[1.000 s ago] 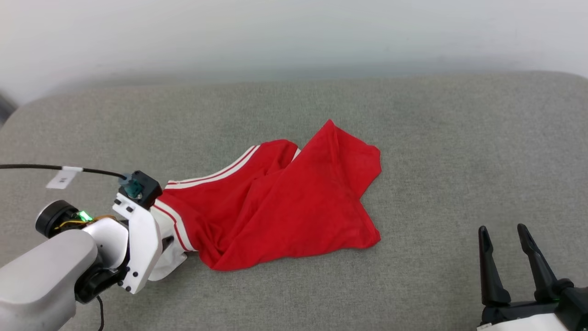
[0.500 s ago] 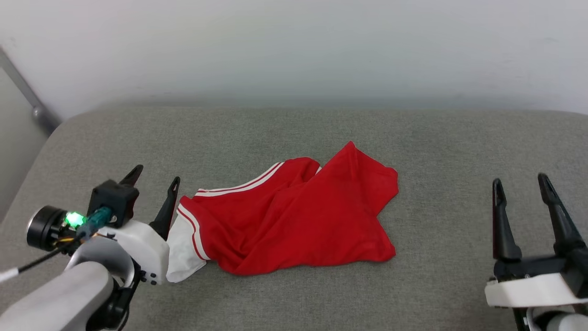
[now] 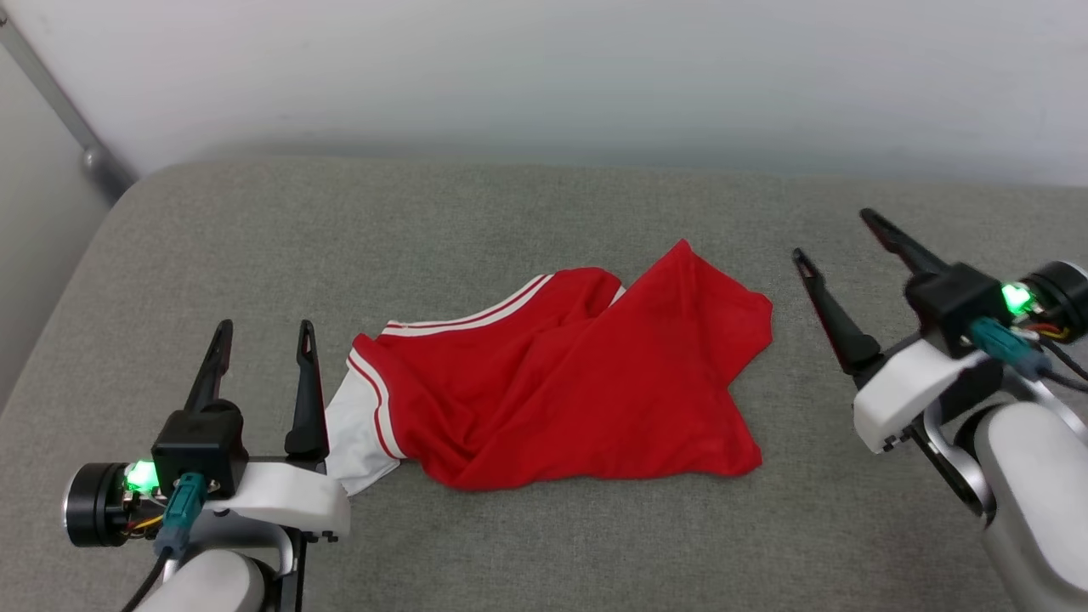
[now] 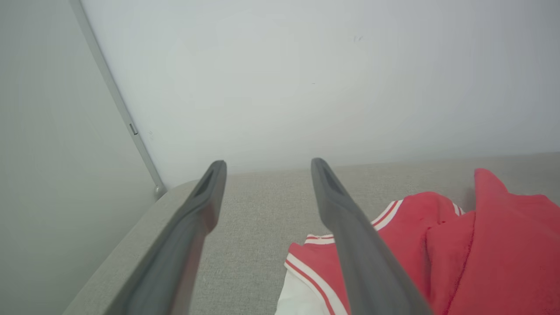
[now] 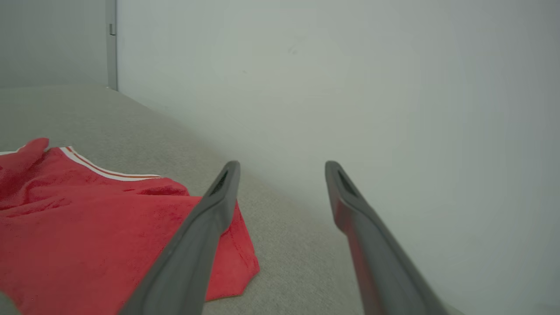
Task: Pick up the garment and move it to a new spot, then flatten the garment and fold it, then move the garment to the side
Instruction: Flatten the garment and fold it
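Observation:
The garment (image 3: 561, 382), a red T-shirt with a white sleeve and red-and-white striped trim, lies crumpled in the middle of the grey cushioned surface (image 3: 510, 212). My left gripper (image 3: 264, 333) stands open just left of the white sleeve, apart from it, fingers pointing away from me. My right gripper (image 3: 831, 231) is open to the right of the garment's far corner, raised and tilted leftward, holding nothing. In the left wrist view the garment (image 4: 459, 253) lies right of my open left gripper (image 4: 267, 165). From the right wrist, the garment (image 5: 87, 227) shows left of the open right gripper (image 5: 282, 168).
A pale wall (image 3: 544, 76) rises directly behind the cushioned surface. A grey vertical strip (image 3: 59, 110) runs down the wall at the far left corner. The cushion's rounded left edge (image 3: 51, 340) drops off beside my left arm.
The head camera has shifted, so the whole picture moved. My left gripper has come off the white sleeve and swung upright beside it. My right gripper has risen and turned toward the garment.

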Controlling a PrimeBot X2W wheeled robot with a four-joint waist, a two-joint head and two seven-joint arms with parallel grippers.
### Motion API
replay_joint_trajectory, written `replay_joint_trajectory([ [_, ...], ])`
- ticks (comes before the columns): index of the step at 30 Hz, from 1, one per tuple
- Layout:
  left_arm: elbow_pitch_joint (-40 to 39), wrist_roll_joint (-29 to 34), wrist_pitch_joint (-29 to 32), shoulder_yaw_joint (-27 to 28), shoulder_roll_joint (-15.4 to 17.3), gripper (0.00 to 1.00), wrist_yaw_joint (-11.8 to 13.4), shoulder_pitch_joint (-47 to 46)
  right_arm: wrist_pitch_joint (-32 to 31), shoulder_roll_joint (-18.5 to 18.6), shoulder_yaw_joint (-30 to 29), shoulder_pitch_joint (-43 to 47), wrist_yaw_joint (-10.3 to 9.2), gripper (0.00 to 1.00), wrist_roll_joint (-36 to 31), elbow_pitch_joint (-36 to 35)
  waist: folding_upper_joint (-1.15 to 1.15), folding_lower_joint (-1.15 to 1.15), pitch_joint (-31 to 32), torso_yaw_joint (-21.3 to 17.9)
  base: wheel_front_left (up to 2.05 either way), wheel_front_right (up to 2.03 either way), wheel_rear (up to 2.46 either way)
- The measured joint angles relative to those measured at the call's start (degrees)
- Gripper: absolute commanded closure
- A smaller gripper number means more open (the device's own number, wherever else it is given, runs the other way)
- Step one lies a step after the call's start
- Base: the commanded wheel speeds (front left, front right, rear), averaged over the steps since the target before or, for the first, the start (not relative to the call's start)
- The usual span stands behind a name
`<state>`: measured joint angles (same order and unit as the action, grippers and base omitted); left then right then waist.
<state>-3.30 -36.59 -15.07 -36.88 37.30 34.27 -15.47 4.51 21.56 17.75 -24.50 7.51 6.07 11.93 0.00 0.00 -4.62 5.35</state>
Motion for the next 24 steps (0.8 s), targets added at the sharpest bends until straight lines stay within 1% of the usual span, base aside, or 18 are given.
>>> replay_joint_trajectory([
  [2,-0.59,2.64,-0.01,3.25,-2.44,0.00,-0.80,2.21,-6.14,3.02,6.28,-3.72,0.00,0.00,4.91,0.59,0.00,0.00,-0.92,0.43,0.00,0.00,0.00],
  [6,-1.03,7.32,0.00,8.39,-7.14,0.00,-3.50,5.75,-18.40,9.94,19.62,-11.56,0.00,0.00,15.05,0.14,0.00,0.00,-2.80,1.55,0.00,0.00,0.00],
  [9,-0.53,10.06,0.00,11.74,-10.38,0.00,-5.91,7.36,-27.69,13.58,29.41,-18.23,0.00,0.00,23.17,-0.96,0.00,0.00,-4.38,2.40,0.00,0.00,0.00],
  [12,-0.01,12.76,0.00,14.24,-13.34,0.00,-8.49,8.42,-36.05,16.53,37.35,-24.59,0.00,0.00,30.06,-1.33,0.00,0.00,-5.90,3.29,0.00,0.00,0.00],
  [14,0.25,14.39,-0.01,15.77,-15.26,0.00,-10.10,8.58,-40.68,17.52,41.59,-28.46,0.01,0.00,33.87,-1.19,0.00,0.01,-6.97,3.84,0.00,0.00,0.00],
  [17,0.67,16.67,0.00,17.85,-18.15,0.00,-12.44,8.57,-46.28,18.62,47.18,-34.11,0.00,0.00,37.35,-0.35,0.00,0.01,-8.73,4.74,0.00,0.00,0.00],
  [18,0.67,16.67,0.00,17.85,-18.15,0.00,-12.44,8.57,-46.28,18.62,47.18,-34.11,0.00,0.00,37.35,-0.35,0.00,0.01,-8.73,4.74,0.00,0.00,0.00],
  [21,1.11,18.89,0.00,19.62,-20.82,0.00,-14.68,8.22,-49.26,18.46,51.23,-38.22,0.00,0.00,40.09,1.53,0.00,0.01,-10.75,5.64,0.00,0.00,0.00],
  [24,1.38,20.72,0.00,21.20,-23.61,0.00,-16.72,7.44,-50.46,17.88,53.43,-40.49,0.00,0.00,41.54,3.91,0.00,0.01,-12.94,6.57,0.00,0.00,0.00],
])
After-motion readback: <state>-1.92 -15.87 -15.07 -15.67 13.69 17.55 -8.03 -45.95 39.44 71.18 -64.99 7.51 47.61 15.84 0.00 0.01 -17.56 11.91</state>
